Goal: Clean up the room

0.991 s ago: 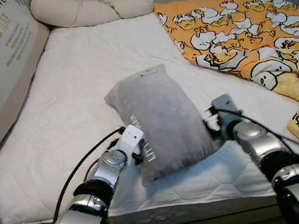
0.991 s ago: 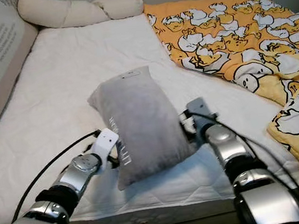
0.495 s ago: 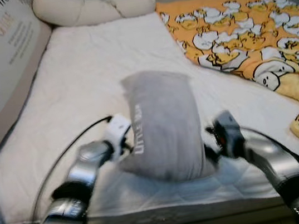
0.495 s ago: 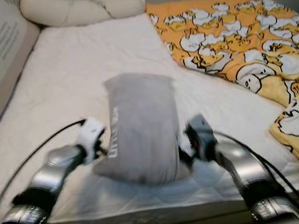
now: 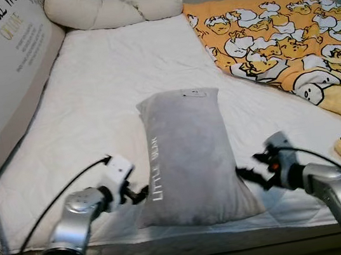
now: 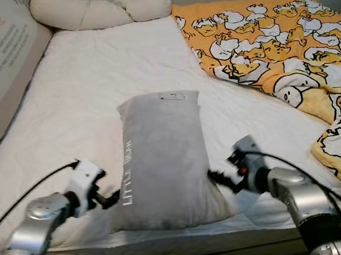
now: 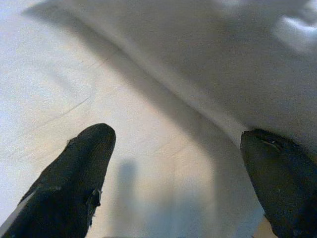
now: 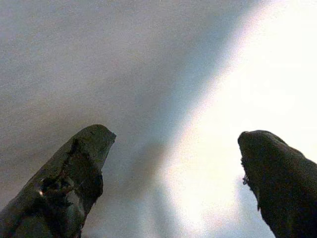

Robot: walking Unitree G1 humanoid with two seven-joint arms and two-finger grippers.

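Now we are flanking the grey pillow point(image 5: 189, 156) at the bed's point(image 5: 89, 101) near edge, left gripper point(image 5: 139, 194) and right gripper point(image 5: 249, 175) spread, empty (it could slide off if nudged).

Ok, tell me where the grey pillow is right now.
In the left eye view, the grey pillow lies flat on the white mattress near its front edge, between the left gripper and right gripper, with the duck-print blanket to its right.
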